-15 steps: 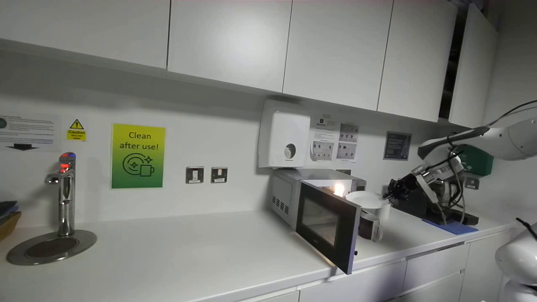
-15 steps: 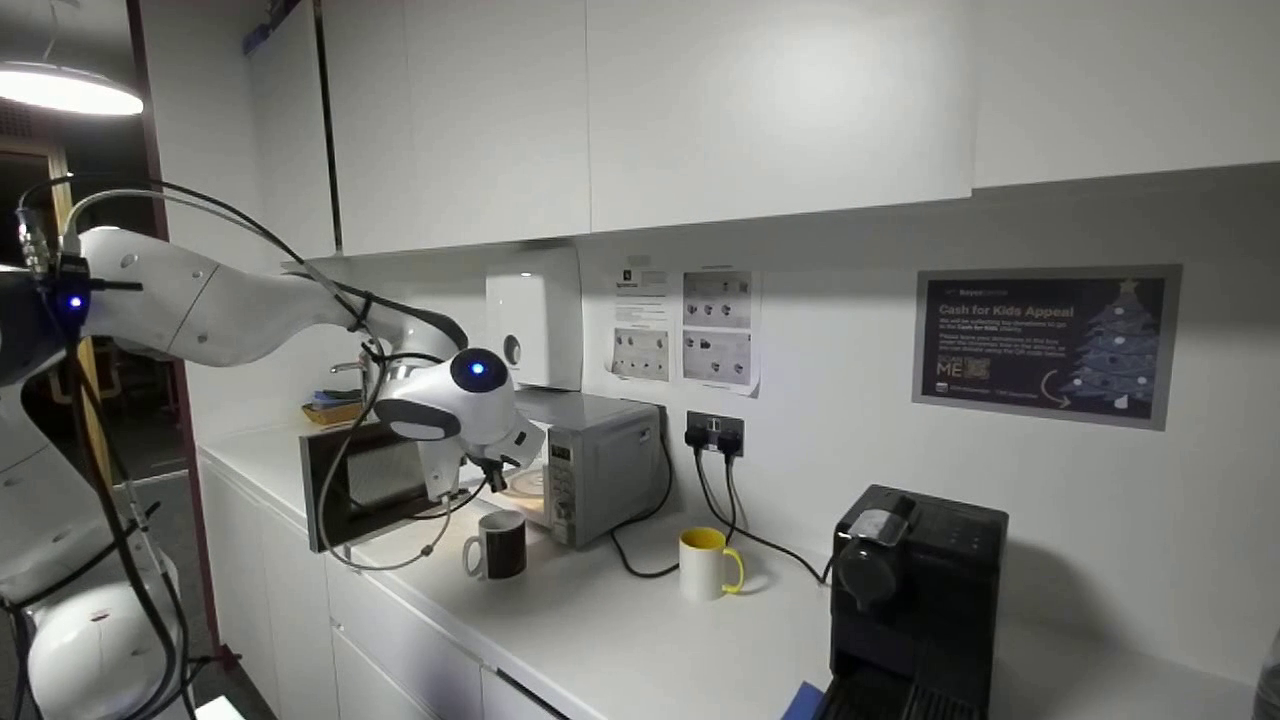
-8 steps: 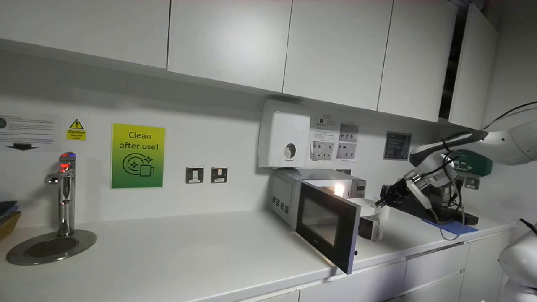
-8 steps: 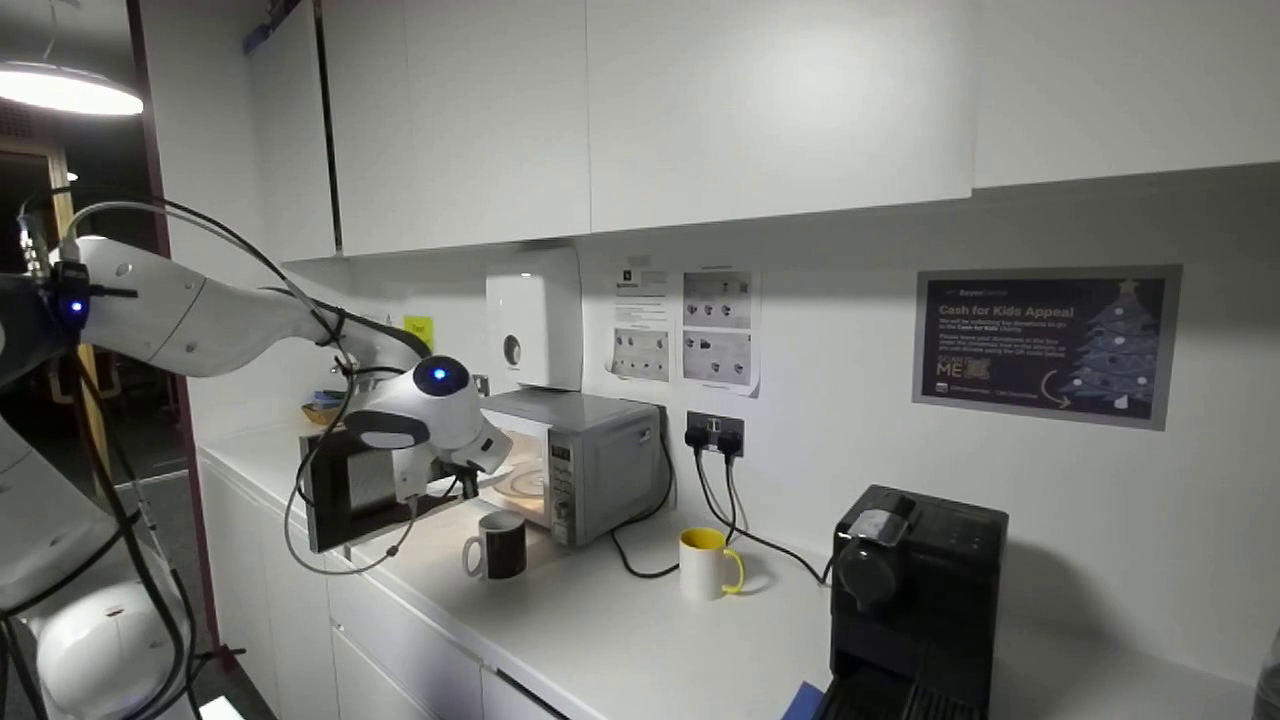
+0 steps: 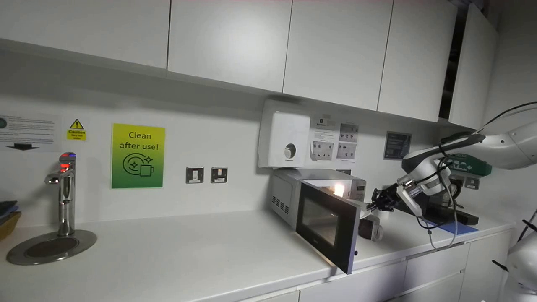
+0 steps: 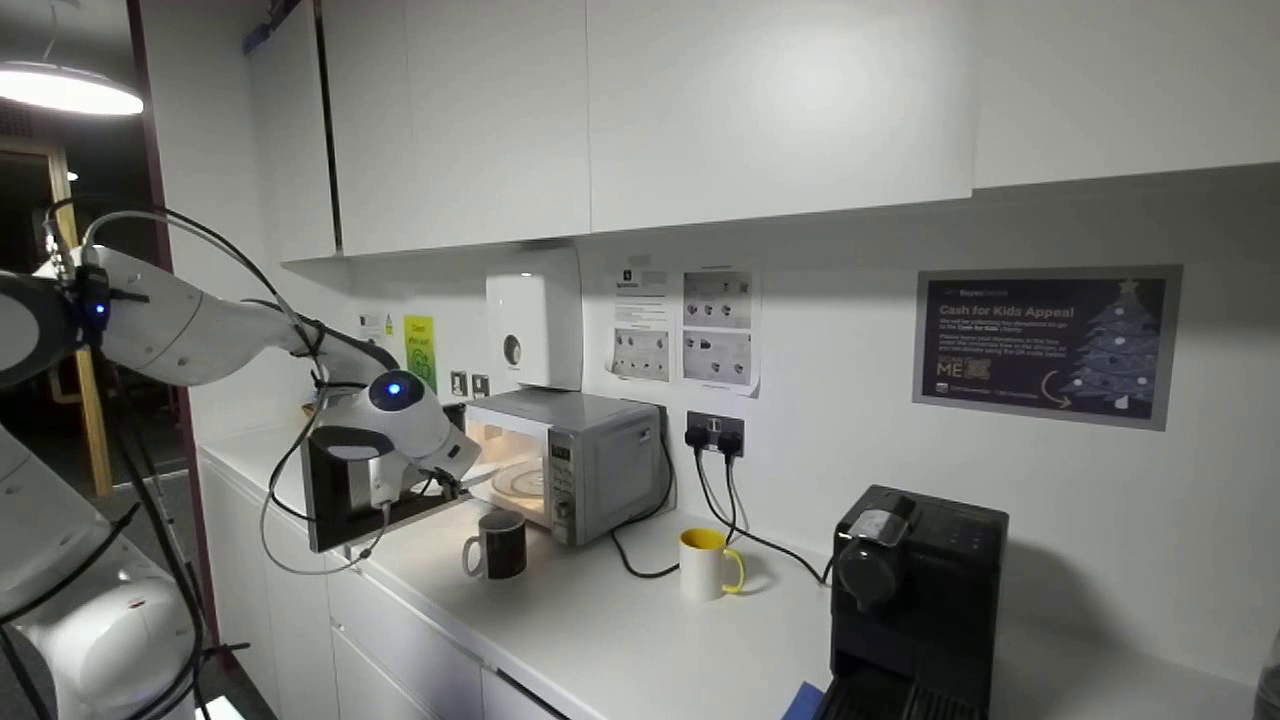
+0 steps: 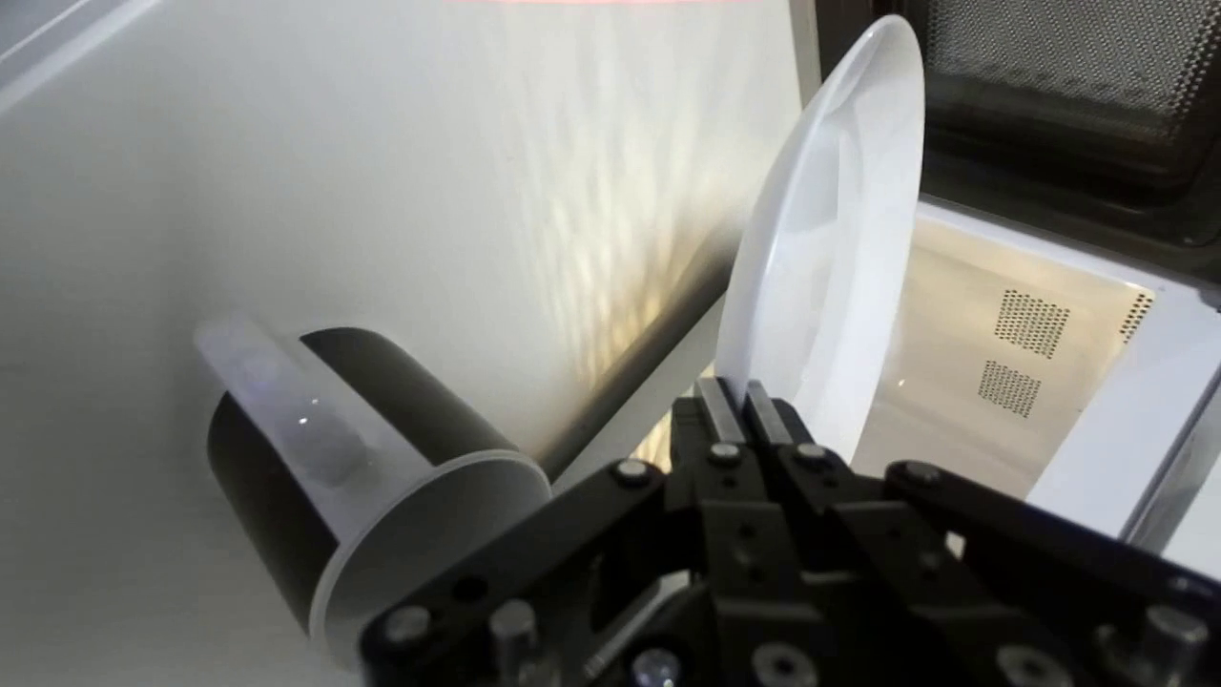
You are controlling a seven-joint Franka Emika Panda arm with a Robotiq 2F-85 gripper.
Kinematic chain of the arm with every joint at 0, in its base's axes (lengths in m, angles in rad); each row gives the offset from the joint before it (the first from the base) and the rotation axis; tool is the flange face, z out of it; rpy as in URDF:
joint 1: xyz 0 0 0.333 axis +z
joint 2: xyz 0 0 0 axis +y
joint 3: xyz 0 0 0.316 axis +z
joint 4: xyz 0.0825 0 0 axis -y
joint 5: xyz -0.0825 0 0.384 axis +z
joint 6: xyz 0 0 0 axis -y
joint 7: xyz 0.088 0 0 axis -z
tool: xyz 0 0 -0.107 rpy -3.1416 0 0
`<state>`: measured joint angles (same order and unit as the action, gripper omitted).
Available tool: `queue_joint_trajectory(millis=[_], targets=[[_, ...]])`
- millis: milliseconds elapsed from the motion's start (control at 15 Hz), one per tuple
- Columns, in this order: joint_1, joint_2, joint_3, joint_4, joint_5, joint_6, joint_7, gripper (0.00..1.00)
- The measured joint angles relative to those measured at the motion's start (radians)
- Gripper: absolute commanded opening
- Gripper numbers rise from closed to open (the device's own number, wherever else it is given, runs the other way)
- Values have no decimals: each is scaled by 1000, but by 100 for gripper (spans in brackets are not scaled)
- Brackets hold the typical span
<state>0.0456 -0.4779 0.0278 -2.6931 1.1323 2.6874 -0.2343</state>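
Wrist view: we see the end effector [image 7: 739,410] clenched on the rim of a white plate [image 7: 830,258], which juts ahead of it beside the lit cavity of a microwave [image 7: 1030,353]. A dark mug [image 7: 429,391] stands near it on the worktop [image 7: 382,191].

In an exterior view, we find the plate partly hidden by the microwave's open door [image 5: 327,226]; whether the two touch, we cannot tell.

In an exterior view, we note the plate as a thin edge before the opening, with a yellow-lined mug [image 6: 703,565] and a coffee machine [image 6: 920,590] farther along.

We judge the one-edge pinch the weak point: the plate's own weight could make it droop or pivot. Sideways drift could knock it against the door, and a low wrist could topple the dark mug.
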Motion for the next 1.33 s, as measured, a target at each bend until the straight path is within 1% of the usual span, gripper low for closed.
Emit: queue_joint_trajectory(millis=[200, 467, 600, 733, 933, 1000, 1333], targets=[[55, 1, 28, 0, 114, 85, -32, 1], [121, 11, 42, 11, 307, 200, -145, 1], [138, 19, 42, 25, 398, 232, -204, 1], [139, 28, 42, 39, 468, 239, -234, 1], [135, 50, 39, 59, 520, 239, -238, 1], [135, 59, 36, 64, 528, 239, -238, 4], [135, 93, 25, 81, 529, 239, -236, 4]])
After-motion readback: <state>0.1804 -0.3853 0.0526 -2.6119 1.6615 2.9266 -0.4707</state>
